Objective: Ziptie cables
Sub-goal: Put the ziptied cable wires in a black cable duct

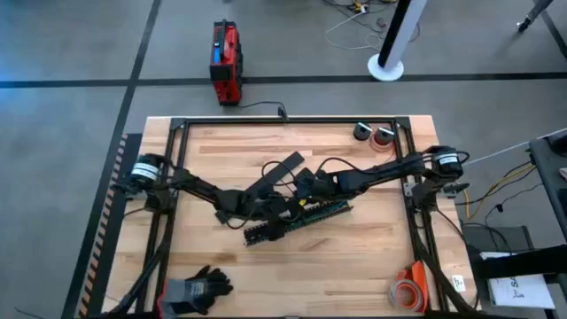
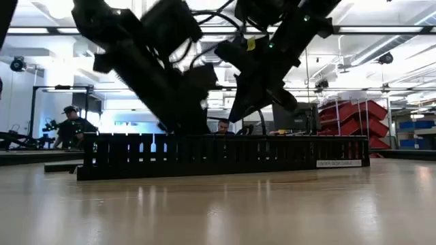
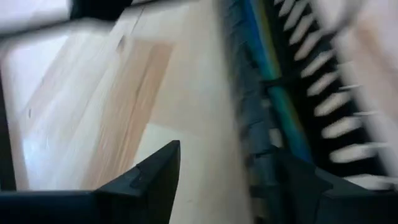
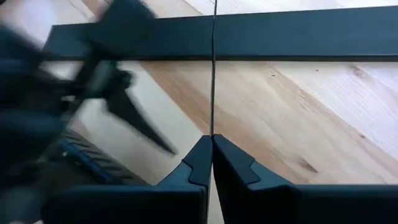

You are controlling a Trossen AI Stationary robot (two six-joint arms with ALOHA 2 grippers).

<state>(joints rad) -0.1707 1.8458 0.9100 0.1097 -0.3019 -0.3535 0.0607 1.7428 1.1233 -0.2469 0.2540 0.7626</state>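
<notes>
Seemingly readying a tie, the right gripper [image 4: 212, 146] is pinching a thin strand [image 4: 214, 68] beside the slotted strip [image 1: 297, 221], while the left gripper [image 3: 230, 174] is hovering wide open, empty, over it.

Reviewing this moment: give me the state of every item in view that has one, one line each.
Left gripper: open, at the slotted strip, holding nothing.
Right gripper: shut on a thin tie standing straight up from its fingertips.
Slotted strip: lying flat at mid-table, teeth up.
Cables: lying along the strip's channel, crossed by a dark tie.
Gloves: lying at the table's near edge, unused.
Tape roll: lying flat at the near right corner.
</notes>
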